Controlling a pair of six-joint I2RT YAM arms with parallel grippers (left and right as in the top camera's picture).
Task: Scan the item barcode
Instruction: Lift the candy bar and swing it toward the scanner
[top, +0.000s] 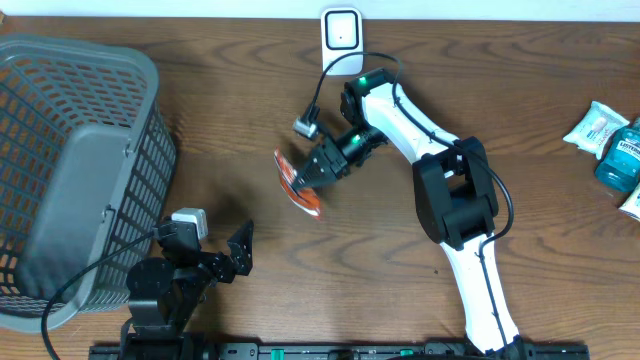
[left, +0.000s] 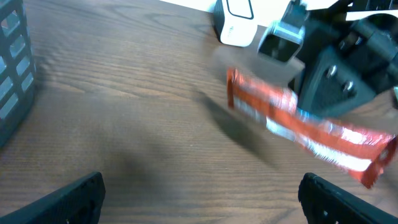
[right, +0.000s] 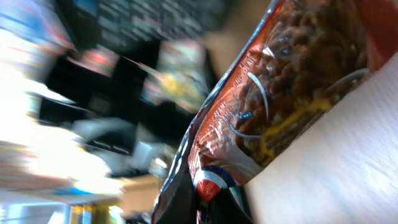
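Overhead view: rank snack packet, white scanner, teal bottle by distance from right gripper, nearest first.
1. snack packet, held in the right gripper, table centre.
2. white scanner, back edge.
3. teal bottle, far right edge.

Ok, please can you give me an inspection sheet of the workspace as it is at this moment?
Surface: brown wooden table, no spills seen.
Job's things: orange snack packet, seemingly lifted off the table; white scanner at the far edge.
Clutter: grey basket on the left; white packet and teal bottle at the right edge.
Grippers: right gripper, fingers shut on the orange snack packet; left gripper open, empty, near the basket.
Cables: black cable loops by the right wrist; another runs beside the basket.
Surroundings: blurred, cluttered room beyond the table.
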